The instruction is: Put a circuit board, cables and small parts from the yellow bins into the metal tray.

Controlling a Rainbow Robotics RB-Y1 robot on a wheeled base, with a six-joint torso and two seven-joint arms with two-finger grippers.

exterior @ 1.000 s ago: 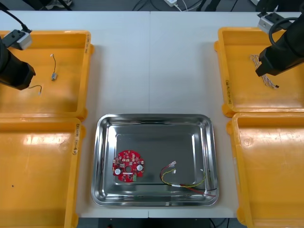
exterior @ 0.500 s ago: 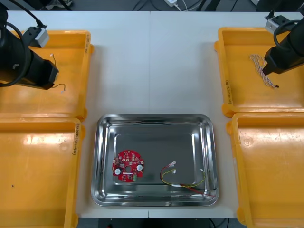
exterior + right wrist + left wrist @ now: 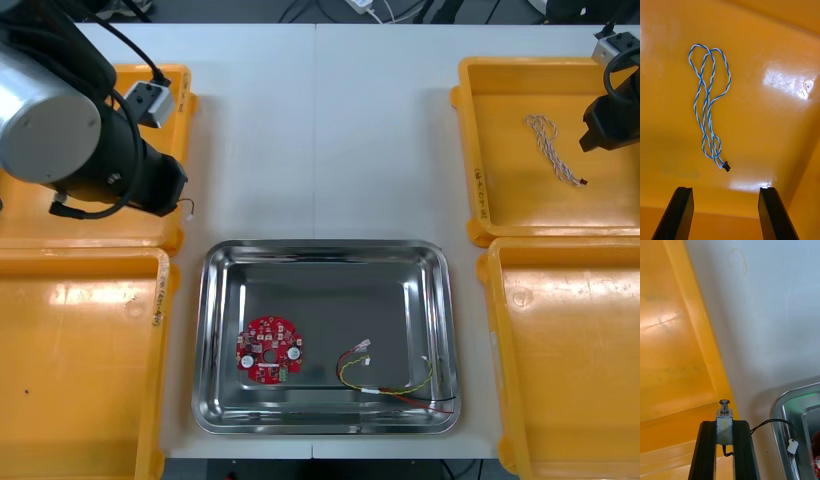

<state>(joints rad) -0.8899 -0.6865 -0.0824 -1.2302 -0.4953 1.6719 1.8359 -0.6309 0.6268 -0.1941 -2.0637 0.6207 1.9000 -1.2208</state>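
Metal part (image 3: 724, 415) clamped by left gripper (image 3: 724, 425) in its wrist view; right gripper (image 3: 726, 191) stands spread wide.

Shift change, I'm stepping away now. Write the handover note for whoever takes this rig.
Left gripper: fingers shut on a small metal part with a black lead, above the table by the far-left bin's rim, short of the metal tray.
Right gripper: open, over the far-right bin, above the twisted blue and white cable.
Done: circuit board and red and yellow cable lie in the tray.
Left: drop the part in the tray; fetch the blue and white cable.
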